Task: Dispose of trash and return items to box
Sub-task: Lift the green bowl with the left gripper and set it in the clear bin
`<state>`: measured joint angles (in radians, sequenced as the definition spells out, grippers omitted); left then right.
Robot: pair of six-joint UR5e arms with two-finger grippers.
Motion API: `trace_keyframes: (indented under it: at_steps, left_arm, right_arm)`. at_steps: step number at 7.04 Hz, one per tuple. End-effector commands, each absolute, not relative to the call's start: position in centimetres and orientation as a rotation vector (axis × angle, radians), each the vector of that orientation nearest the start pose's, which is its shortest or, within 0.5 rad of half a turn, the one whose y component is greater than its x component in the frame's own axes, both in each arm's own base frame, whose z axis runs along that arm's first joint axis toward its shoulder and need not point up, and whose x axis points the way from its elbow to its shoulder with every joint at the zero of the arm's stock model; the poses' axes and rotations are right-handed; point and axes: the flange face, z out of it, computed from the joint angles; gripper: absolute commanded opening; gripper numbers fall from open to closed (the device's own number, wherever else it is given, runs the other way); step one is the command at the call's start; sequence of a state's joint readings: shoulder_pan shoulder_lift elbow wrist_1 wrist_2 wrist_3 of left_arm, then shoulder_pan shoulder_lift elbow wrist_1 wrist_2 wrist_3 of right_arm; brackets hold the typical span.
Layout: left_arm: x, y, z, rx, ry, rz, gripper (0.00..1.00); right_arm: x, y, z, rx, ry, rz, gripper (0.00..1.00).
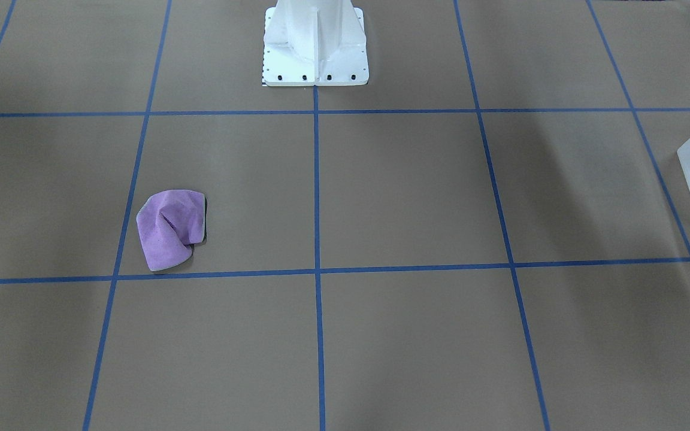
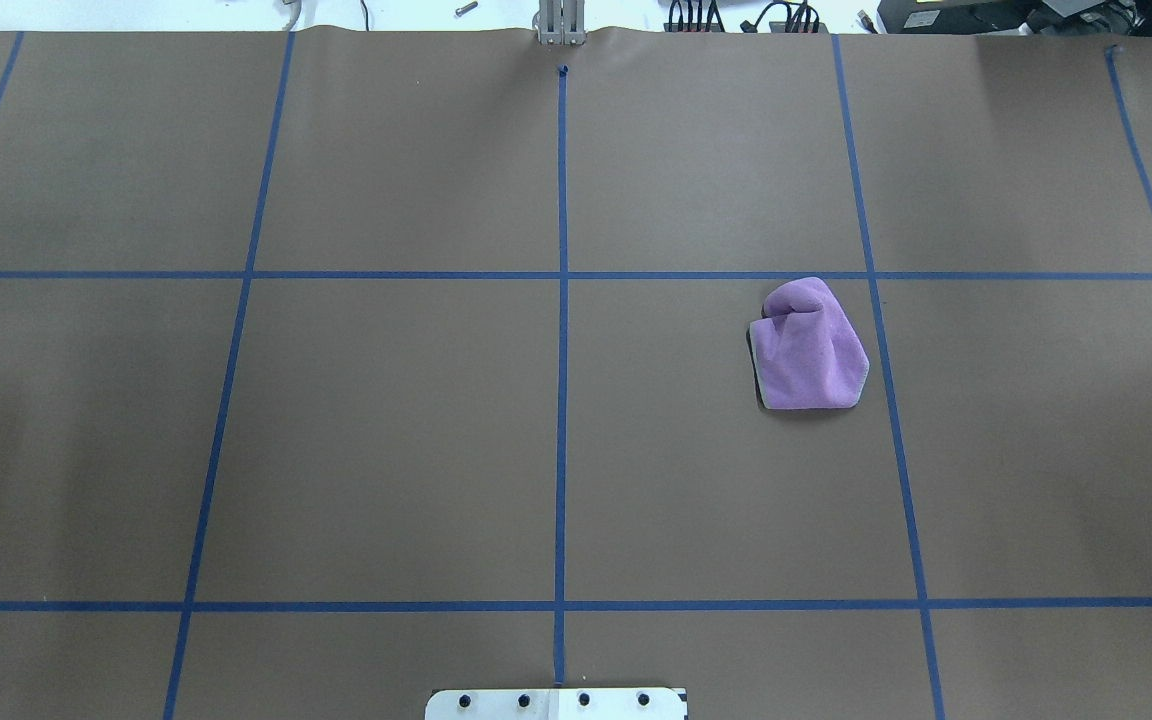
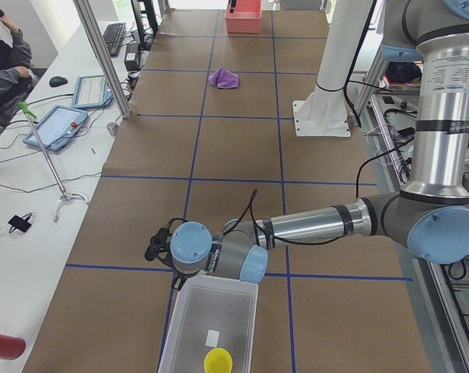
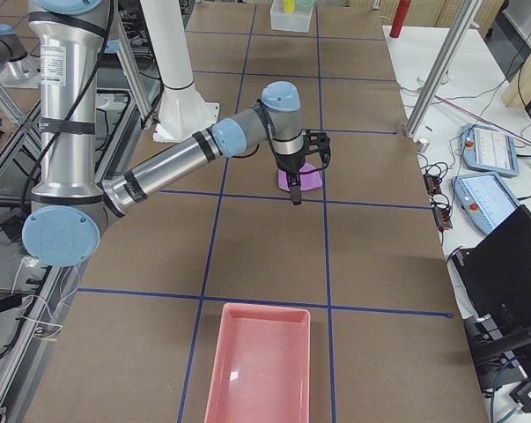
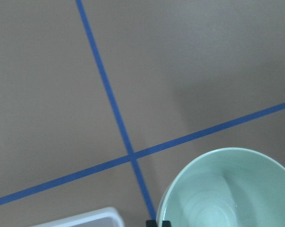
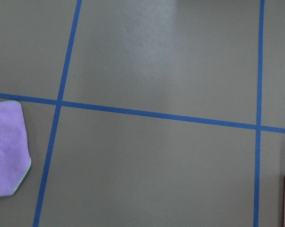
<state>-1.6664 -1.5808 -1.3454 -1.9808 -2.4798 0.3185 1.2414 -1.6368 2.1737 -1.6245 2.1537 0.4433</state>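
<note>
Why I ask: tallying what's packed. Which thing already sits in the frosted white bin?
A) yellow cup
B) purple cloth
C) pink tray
A: the exterior left view shows the yellow cup inside the white bin, while the purple cloth lies out on the table.

Purple cloth (image 2: 809, 350), yellow cup (image 3: 218, 360), mint-green bowl (image 5: 227, 194), pink bin (image 4: 261, 366), brown table (image 2: 386, 430) — blue tape grid (image 2: 561, 400)

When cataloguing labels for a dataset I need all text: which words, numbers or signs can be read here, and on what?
Nothing is readable.
White sticker in the frosted translucent white plastic rectangular bin: looks blank.
Small label on the right arm's upright silver tube: too small to read.
Blue-framed tablet screens on the white side table: too blurred.
</note>
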Motion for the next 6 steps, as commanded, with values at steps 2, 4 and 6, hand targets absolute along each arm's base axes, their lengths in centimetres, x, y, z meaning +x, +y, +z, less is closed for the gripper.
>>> trace_keyframes:
  at_steps: [2,4,6]
  left_arm:
    - [-11.9,-45.0,82.3,0.336,0.828,0.339,0.0]
    - [-12.2,-44.9,86.0,0.344,0.772,0.323,0.0]
    - [-11.7,-45.1,85.9,0.333,0.734,0.255,0.0]
  right_arm:
    - [-6.6,-43.8,41.3,0.221,-0.706,-0.031,1.0]
    - [-6.7,-43.8,41.3,0.221,-0.706,-0.034,1.0]
    - [-6.7,-43.8,41.3,0.221,-0.706,-0.034,1.0]
